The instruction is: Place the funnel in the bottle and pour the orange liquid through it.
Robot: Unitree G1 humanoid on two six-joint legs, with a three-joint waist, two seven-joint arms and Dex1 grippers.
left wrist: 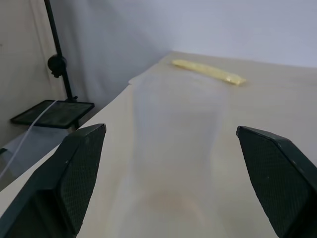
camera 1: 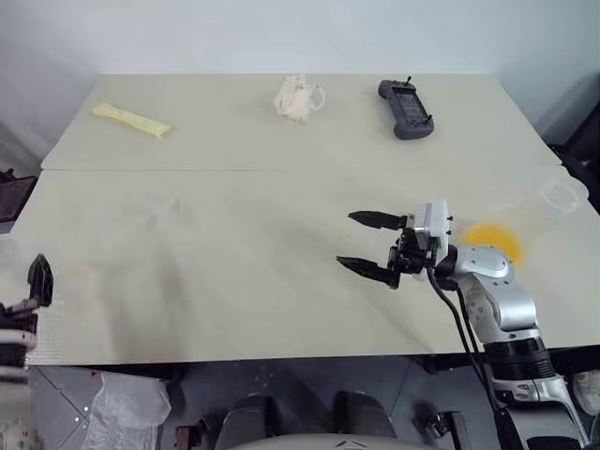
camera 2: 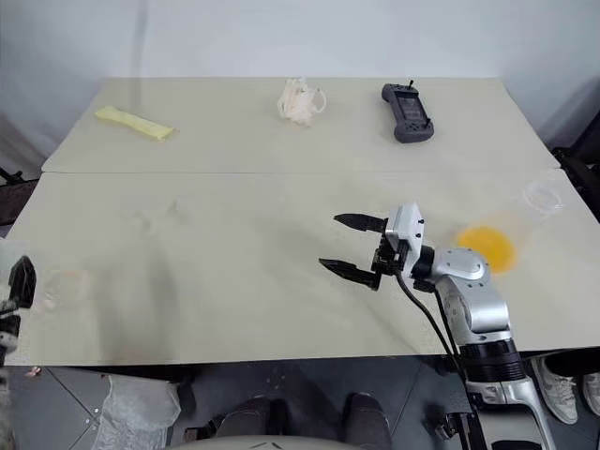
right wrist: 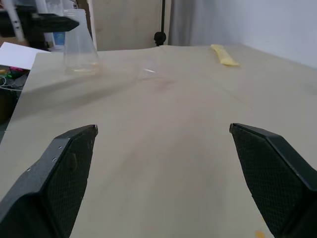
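The bottle (right wrist: 79,52), clear and conical, stands near the table's left edge, faint in the left wrist view between my left gripper's (camera 1: 33,286) open fingers, untouched. The funnel (camera 1: 155,208) is a faint clear shape on the table, a little further in from the bottle. The orange liquid (camera 1: 494,242) sits in a larger clear flask (camera 1: 561,197) at the right edge. My right gripper (camera 1: 345,240) hovers over mid-table just left of that flask, pointing left, open and empty.
A pale yellow strip (camera 1: 131,120), a crumpled white object (camera 1: 298,98) and a black controller (camera 1: 405,109) lie along the far side of the table (camera 1: 281,309). A stand with a black tray (left wrist: 52,113) is beyond the table's left edge.
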